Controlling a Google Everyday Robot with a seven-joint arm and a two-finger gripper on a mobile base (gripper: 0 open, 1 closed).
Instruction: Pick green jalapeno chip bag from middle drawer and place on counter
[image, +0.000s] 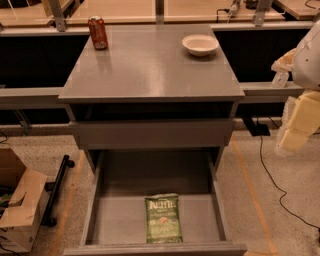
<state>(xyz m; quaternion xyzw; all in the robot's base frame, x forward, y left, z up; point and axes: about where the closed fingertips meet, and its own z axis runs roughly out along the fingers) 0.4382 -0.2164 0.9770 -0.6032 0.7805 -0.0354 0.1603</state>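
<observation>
Here the picking step is not yet begun. The bag (163, 218) lies flat on the floor of the open drawer (120, 220), near the drawer's front wall and about at its middle. The gripper (295, 131) hangs well apart to the right of the drawer and higher than it, holding nothing; it is fully open.

I judge the next move must bring the gripper over the drawer and down between its low walls to the bag. The bag is thin, crinkly and green, so it may slip or fold. The drawer is a grey, matte box. Above and behind the drawer, the counter (150, 70) is smooth and slightly glossy.
</observation>
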